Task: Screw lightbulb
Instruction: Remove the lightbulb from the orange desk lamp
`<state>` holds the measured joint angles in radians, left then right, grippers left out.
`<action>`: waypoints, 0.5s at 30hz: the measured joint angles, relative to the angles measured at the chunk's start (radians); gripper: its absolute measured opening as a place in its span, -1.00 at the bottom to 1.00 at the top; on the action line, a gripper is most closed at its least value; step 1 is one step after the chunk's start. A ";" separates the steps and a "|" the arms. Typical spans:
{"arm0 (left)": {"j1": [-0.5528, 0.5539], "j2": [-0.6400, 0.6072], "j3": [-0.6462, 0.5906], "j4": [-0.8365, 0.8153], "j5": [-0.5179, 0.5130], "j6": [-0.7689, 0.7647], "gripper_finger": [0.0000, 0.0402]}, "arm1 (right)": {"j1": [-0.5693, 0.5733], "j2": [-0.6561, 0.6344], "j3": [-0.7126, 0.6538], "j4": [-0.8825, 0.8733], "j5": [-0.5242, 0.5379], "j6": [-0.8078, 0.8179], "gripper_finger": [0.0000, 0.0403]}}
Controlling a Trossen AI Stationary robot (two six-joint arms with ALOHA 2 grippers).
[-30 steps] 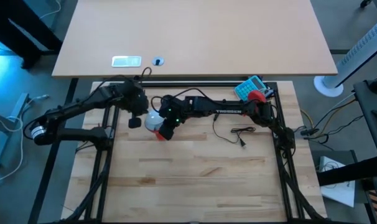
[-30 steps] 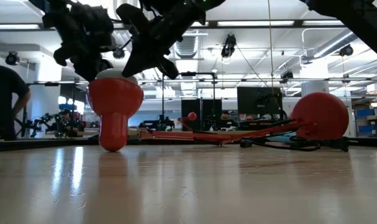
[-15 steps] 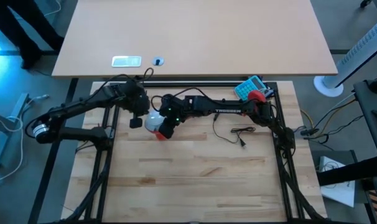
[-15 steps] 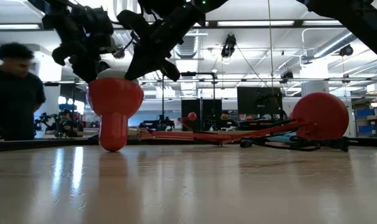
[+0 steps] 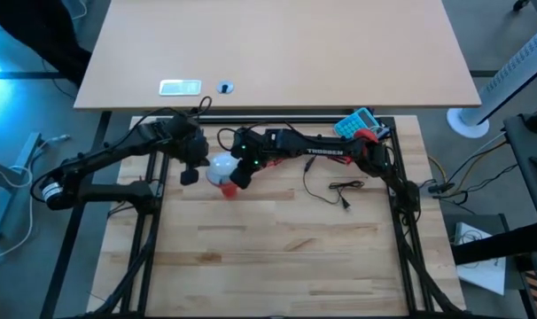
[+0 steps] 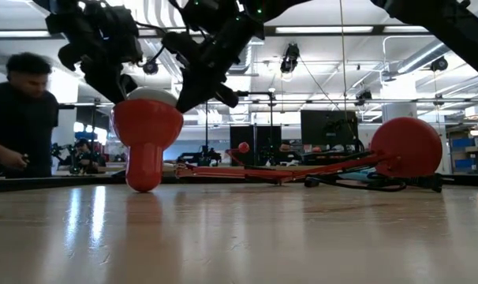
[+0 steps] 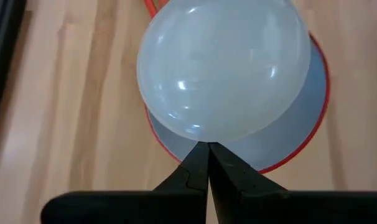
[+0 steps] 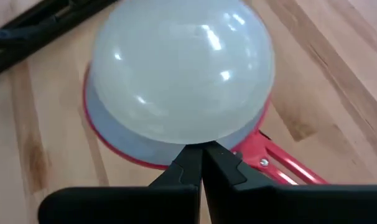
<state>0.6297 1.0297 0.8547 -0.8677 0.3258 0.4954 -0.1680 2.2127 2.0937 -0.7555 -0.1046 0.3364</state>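
L jaws: pressed together, holding nothing; left gripper [image 7: 208, 163] tip right at the bulb's dome edge. Touching or a hair off: can't tell.
R jaws: pressed together too, nothing held; right gripper [image 8: 202, 160] tip at the dome's other side, same doubt re contact.
Bulb [image 5: 221, 166]: white dome, sits in the mouth of the shade [image 6: 147, 126], which points up. Dome rises above the rim; screw base hidden inside.
Shade: red cone, white inside, stands on its narrow neck on the table [image 5: 277, 257], far-left part, between the two grippers.
Lamp rest: red arm runs right along the far edge to the round base [image 6: 405, 147], lying down; black cord near it.
L arm: comes in from left. R arm: reaches across from far right.
Bkgd: person [image 6: 18, 118] beyond table, left in low view; not involved.
Done (est.): bulb placed in shade, seated upright.
Left (est.): how deep it's threaded can't be seen; prob. more turning needed. With both jaws closed, turns would be by tip push on dome, not by grip.
Risk: smooth dome, tips may slip.
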 joint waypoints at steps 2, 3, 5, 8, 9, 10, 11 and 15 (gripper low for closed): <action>-0.005 -0.003 0.000 -0.011 0.006 -0.007 -1.00 | -0.006 0.000 0.000 -0.006 0.003 -0.006 -1.00; -0.007 -0.008 0.000 -0.024 0.009 -0.007 -1.00 | -0.009 0.000 0.000 -0.006 0.011 -0.006 -1.00; -0.008 -0.023 0.001 -0.059 0.018 -0.007 -1.00 | -0.014 0.000 0.000 -0.006 0.035 -0.006 -1.00; -0.008 -0.049 0.002 -0.122 0.014 0.001 -1.00 | -0.019 0.000 0.000 -0.007 0.043 -0.015 -1.00; -0.007 -0.055 0.002 -0.130 0.006 0.002 -1.00 | -0.018 0.000 0.000 -0.007 0.035 -0.021 -1.00; -0.007 -0.061 0.002 -0.128 -0.002 0.002 -1.00 | -0.017 0.000 0.000 -0.007 0.022 -0.027 -1.00; -0.007 -0.063 0.002 -0.125 -0.022 0.002 -1.00 | -0.017 -0.001 0.000 -0.009 0.004 -0.032 -1.00; -0.006 -0.042 0.002 -0.071 -0.068 0.008 -1.00 | -0.010 -0.011 0.000 -0.011 -0.100 -0.042 -1.00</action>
<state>0.6233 0.9875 0.8562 -0.9391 0.2582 0.5034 -0.1775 2.2019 2.0942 -0.7666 -0.2048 0.2947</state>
